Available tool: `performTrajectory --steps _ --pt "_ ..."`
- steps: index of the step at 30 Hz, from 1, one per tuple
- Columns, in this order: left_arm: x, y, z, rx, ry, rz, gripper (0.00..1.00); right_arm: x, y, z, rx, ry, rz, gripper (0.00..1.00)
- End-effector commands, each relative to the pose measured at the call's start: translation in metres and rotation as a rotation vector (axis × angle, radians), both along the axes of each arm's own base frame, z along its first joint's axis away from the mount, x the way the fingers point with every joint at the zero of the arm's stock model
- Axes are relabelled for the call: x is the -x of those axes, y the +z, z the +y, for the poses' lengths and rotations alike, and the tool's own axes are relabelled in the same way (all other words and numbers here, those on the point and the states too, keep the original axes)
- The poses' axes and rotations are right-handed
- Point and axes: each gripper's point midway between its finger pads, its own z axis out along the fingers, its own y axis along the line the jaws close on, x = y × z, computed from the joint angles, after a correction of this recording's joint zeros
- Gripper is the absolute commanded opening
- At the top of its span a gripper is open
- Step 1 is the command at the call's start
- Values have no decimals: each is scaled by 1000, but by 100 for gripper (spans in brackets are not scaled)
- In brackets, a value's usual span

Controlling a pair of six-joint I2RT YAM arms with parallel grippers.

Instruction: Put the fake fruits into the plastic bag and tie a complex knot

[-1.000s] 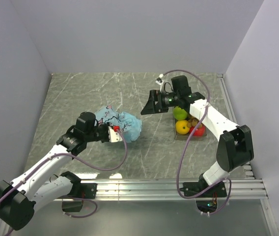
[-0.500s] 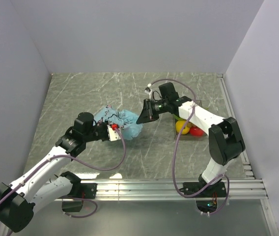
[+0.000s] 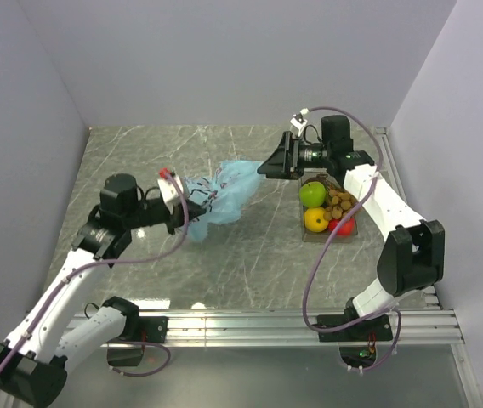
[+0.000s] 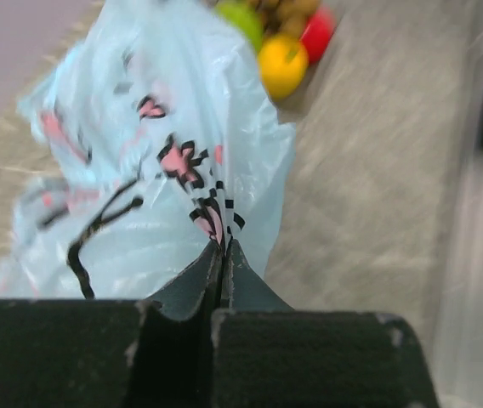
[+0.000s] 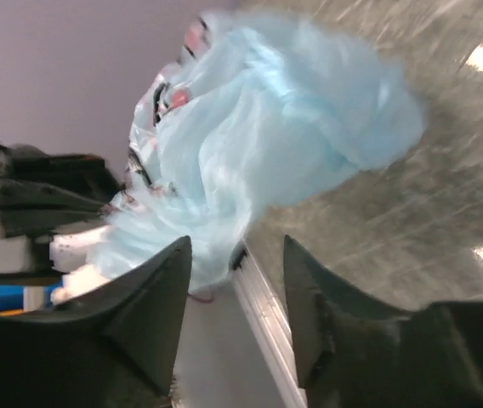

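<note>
The light-blue plastic bag (image 3: pixel 224 191) with pink-and-dark print is held up in the air over the table's middle. My left gripper (image 3: pixel 178 210) is shut on its near-left edge; in the left wrist view the closed jaws (image 4: pixel 223 248) pinch the film of the bag (image 4: pixel 156 153). My right gripper (image 3: pixel 271 164) is open at the bag's far-right end; in the right wrist view (image 5: pixel 235 246) the bag (image 5: pixel 267 136) lies just beyond its fingertips. The green apple (image 3: pixel 312 194), yellow-orange fruit (image 3: pixel 315 219), red fruit (image 3: pixel 342 226) and brown balls (image 3: pixel 339 201) sit in the tray.
The clear rectangular tray (image 3: pixel 349 232) holding the fruits stands at the right, under my right arm. Grey walls close in the left, back and right sides. A metal rail (image 3: pixel 292 323) runs along the near edge.
My left gripper has moved up with the bag's edge. My right gripper has swung from the bag's right side up toward the far right. The bag is now stretched out.
</note>
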Motion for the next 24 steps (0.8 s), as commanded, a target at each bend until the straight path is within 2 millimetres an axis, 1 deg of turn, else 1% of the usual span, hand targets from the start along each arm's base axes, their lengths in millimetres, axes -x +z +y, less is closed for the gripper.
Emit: performTrajectory --steps 1,2,3,4,5,6,7,8,9,10,11,12,13,14,15,16,17,18,19,20,21,22,23,24 --pt "22 53 -25 233 -78 319 0 -13 34 -10 24 -83 -141 77" --pt "21 73 -28 276 -86 334 0 -16 34 -15 47 -107 -159 82" --pt "18 79 -31 305 -87 381 0 -14 38 -22 70 -122 -197 86" --pt "17 97 -32 375 -98 429 0 -19 38 -28 98 -162 -221 87" --pt "15 101 -31 404 -97 460 0 -19 39 -33 117 -184 -249 88" --pt "9 101 -30 429 -78 506 0 -16 42 -40 150 -203 -304 92" --pt "-1 104 -24 481 -45 556 0 -16 42 -44 174 -220 -331 93" --pt "-4 102 -22 495 -46 589 0 -19 39 -51 216 -259 -360 93" --pt "-13 93 -19 507 -22 638 0 -16 38 -55 237 -259 -396 94" --pt "-23 81 -12 529 27 698 0 -14 35 -57 252 -259 -402 94" --pt "-30 74 -7 540 51 722 0 -14 32 -59 270 -262 -407 94" --pt "-36 61 -5 542 59 774 0 -11 22 -59 286 -249 -395 94" --pt "-42 43 0 547 93 825 0 -11 17 -59 294 -246 -387 94" --pt "-46 29 3 540 119 865 0 -10 12 -58 300 -241 -379 95" --pt "-51 11 4 526 120 922 0 -11 1 -56 315 -231 -358 95" --pt "-55 -6 8 510 134 937 0 -8 -6 -48 321 -208 -350 95" --pt "-58 -18 11 488 148 947 4 -9 -17 -44 340 -194 -341 95" --pt "-59 -45 14 454 191 1041 6 -12 -28 -43 376 -210 -332 95" --pt "-66 -56 22 407 197 982 7 -11 -35 -37 388 -193 -322 95" --pt "-67 -65 26 389 202 988 10 -8 -42 -29 398 -172 -312 95" --pt "-71 -78 31 369 218 1007 11 -9 -56 -24 418 -159 -282 95" --pt "-75 -87 41 346 245 995 13 -12 -63 -23 443 -168 -278 95" --pt "-76 -91 43 334 242 994 18 -9 -69 -16 452 -150 -273 95" --pt "-83 -100 53 333 273 1010 21 -10 -80 -13 462 -145 -253 95"
